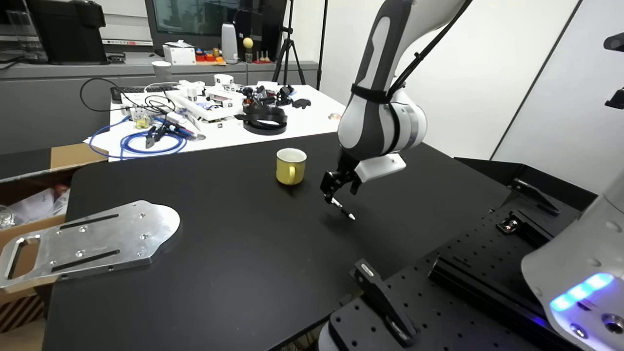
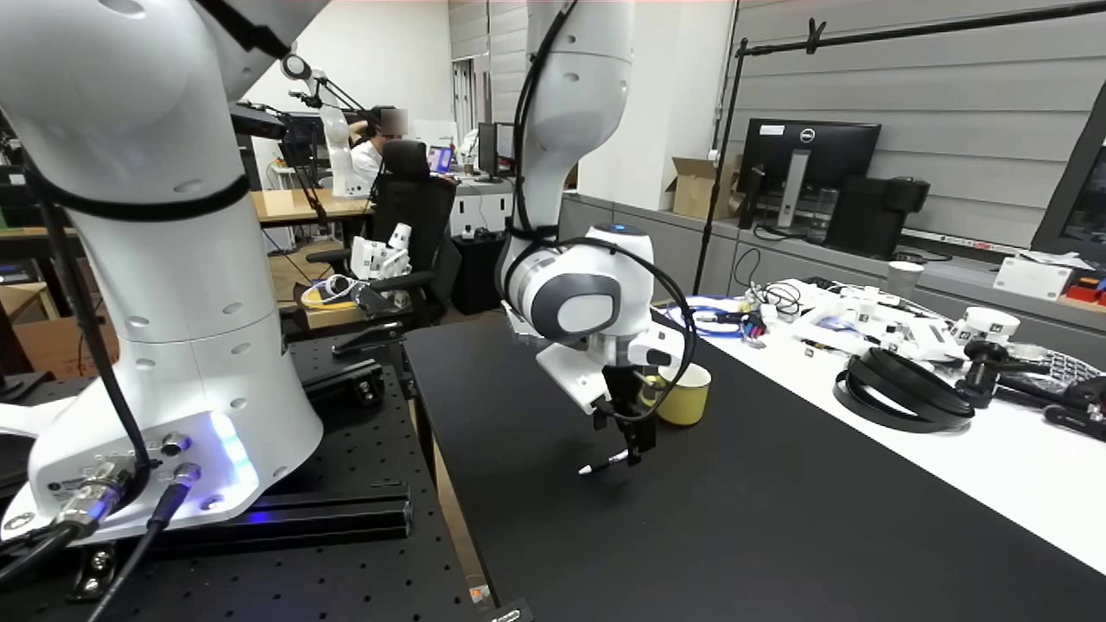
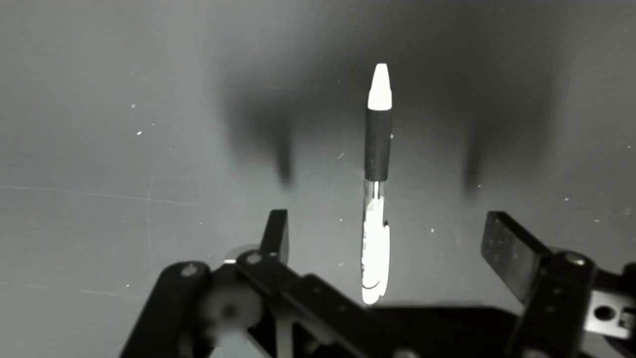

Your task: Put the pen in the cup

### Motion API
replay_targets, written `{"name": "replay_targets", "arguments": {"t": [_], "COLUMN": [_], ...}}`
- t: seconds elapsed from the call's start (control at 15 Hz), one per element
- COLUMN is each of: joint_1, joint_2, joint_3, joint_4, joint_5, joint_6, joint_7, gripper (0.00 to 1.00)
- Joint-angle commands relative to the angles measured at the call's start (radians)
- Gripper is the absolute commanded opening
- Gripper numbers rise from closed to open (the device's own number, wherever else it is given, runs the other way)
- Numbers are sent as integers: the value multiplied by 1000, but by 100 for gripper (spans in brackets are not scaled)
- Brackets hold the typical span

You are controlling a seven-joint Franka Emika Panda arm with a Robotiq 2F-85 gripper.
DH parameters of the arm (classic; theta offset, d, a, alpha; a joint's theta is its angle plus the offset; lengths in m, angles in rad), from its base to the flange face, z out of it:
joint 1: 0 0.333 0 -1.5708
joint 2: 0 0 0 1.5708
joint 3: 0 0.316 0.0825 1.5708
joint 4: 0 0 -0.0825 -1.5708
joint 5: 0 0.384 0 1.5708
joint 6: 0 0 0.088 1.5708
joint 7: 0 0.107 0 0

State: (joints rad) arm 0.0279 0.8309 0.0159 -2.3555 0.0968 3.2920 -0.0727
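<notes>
Black tabletop (image 1: 234, 239) spreads under my gripper (image 3: 387, 219), its fingers (image 3: 276, 236) standing wide apart; the pen (image 3: 376, 181) lies below their gap, ungripped. I judge it light, stiff, slick-barrelled, best pinched by the dark grip (image 3: 378, 144). The yellow cup (image 1: 290, 167) stands near the gripper.

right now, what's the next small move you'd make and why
I'd probably lower the open gripper slightly before closing: in the wrist view the pen lies on the table between its spread fingers, touching neither, and their shadows fall apart from them, suggesting a gap to the table.
</notes>
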Motion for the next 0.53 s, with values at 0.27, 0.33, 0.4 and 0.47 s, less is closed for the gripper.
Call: {"name": "replay_targets", "arguments": {"t": [0.27,0.33,0.4,0.47], "joint_1": [-20,-16,-16,-16], "joint_2": [152,150,146,139], "joint_3": [20,17,18,17], "joint_4": [144,147,148,149], "joint_5": [-19,-17,-17,-16], "joint_6": [0,0,-2,-7], "joint_7": [47,49,49,52], "gripper": [67,61,54,46]}}
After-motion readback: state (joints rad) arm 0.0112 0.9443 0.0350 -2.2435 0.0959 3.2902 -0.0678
